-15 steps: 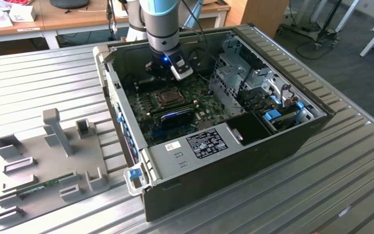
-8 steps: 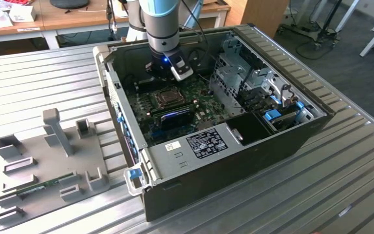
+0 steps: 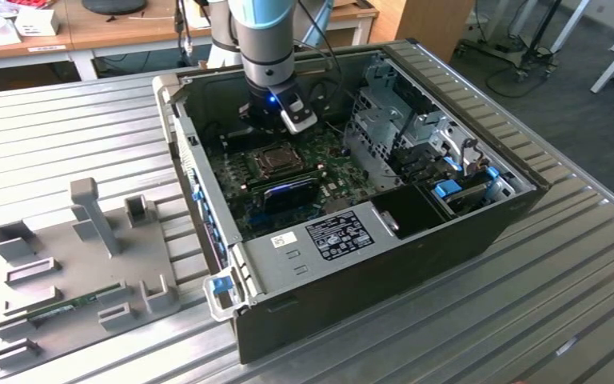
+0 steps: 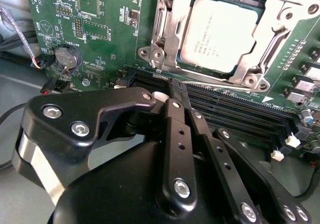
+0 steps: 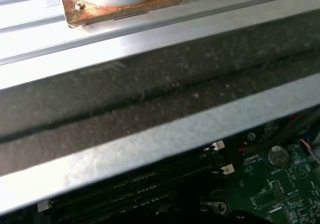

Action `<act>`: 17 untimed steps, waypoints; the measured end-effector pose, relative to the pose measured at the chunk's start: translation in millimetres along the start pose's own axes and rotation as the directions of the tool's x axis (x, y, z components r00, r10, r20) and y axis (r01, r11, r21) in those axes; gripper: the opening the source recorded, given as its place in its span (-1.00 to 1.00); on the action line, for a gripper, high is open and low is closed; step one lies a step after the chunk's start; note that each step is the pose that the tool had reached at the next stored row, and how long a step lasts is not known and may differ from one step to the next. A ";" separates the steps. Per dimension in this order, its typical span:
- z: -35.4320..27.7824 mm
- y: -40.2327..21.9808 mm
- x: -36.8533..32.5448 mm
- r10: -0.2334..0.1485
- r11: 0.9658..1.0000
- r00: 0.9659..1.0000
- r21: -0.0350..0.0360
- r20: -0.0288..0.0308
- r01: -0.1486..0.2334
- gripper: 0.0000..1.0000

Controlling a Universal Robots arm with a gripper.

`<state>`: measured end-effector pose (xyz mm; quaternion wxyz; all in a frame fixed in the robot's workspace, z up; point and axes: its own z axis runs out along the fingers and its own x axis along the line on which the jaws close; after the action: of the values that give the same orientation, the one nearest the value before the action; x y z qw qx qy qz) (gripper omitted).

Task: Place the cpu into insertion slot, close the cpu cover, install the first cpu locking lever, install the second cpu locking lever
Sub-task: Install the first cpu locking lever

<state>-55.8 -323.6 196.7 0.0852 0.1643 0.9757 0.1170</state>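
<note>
Pincer: the pincer (image 4: 176,89) has its two black fingers (image 4: 172,129) drawn together to a narrow tip with nothing between them; in the second wrist view the tip sits just beside the near edge of the socket frame, over the long black memory slots (image 4: 235,111).
Arm: in the exterior view the grey arm (image 3: 265,48) reaches straight down into the open computer case (image 3: 392,264), its pincer (image 3: 269,128) low over the green board (image 3: 328,164).
CPU: the cpu (image 4: 224,33) lies flat in the insertion slot (image 4: 265,6), silvery top up, well seated inside the frame; in the exterior view the same spot shows as a dark square (image 3: 278,160) just below the pincer.
Cover: the cpu cover (image 4: 172,28) lies down around the chip, its shiny frame bordering the chip through the square window.
Levers: a thin metal lever (image 4: 272,46) runs along one side of the cover; whether it is latched cannot be told.
Board: a round coin battery (image 4: 67,57) sits on the board well apart from the socket, also seen in the first wrist view (image 5: 278,156).
Case: it lies on its side on the ribbed metal worktop (image 3: 61,128).
Beside the case: a grey holder tray (image 3: 73,264) with upright posts rests on the worktop at the exterior view's left, with a small green strip (image 3: 61,308) lying in it.
</note>
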 end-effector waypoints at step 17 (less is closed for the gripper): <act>2.8 -0.8 0.4 -0.001 1.000 1.000 0.005 0.001 0.001 -0.80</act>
<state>-55.8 -323.6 193.8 0.0856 0.1641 0.9760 0.1146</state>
